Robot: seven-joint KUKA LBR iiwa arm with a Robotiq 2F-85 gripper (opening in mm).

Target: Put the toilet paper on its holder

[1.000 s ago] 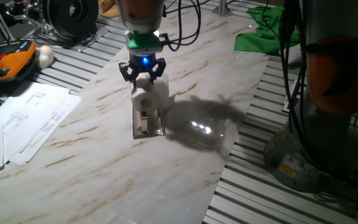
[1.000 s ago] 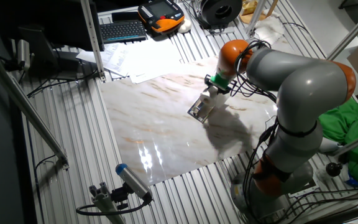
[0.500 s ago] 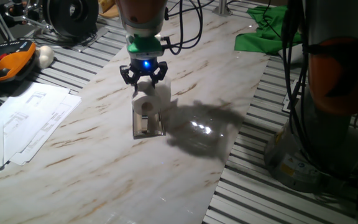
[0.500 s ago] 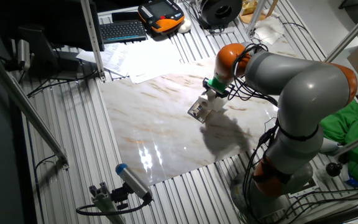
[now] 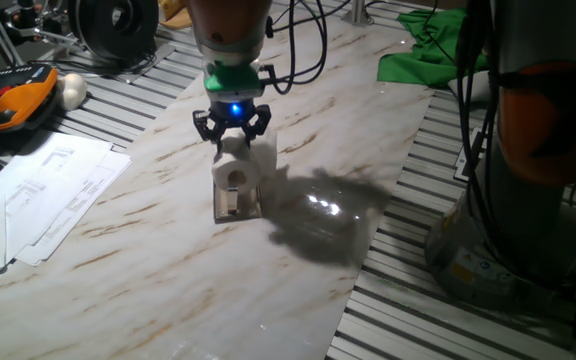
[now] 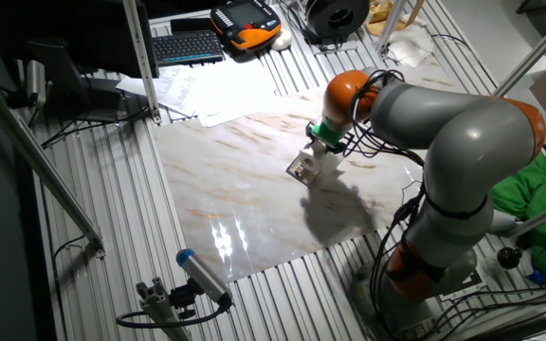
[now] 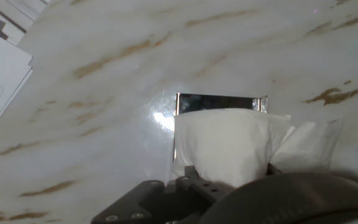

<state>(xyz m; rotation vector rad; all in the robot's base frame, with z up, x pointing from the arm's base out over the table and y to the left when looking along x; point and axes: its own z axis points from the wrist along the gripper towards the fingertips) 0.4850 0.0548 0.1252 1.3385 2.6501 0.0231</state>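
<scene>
One roll is all I am handling here: the toilet paper (image 5: 237, 167) sits on the holder (image 5: 236, 203) near the middle of the marble tabletop (image 5: 158, 250), its core hole facing the fixed camera. Left of it lie loose papers (image 5: 43, 190) and an orange pendant (image 5: 13, 100); their print is too small for me to read, and I see no brand or label on the roll or holder.

My tool (image 5: 231, 122) hangs directly above the roll, its dark fingers spread to either side of the top. I judge it closed and holding the roll, though from the hand view I cannot tell just where a finger touches the paper.

The risk I see is the loose tail sheet (image 7: 306, 147) bunched at the right of the roll. If it snags a finger as I let go and lift away, it could drag the roll off the peg or tip the light holder over.
</scene>
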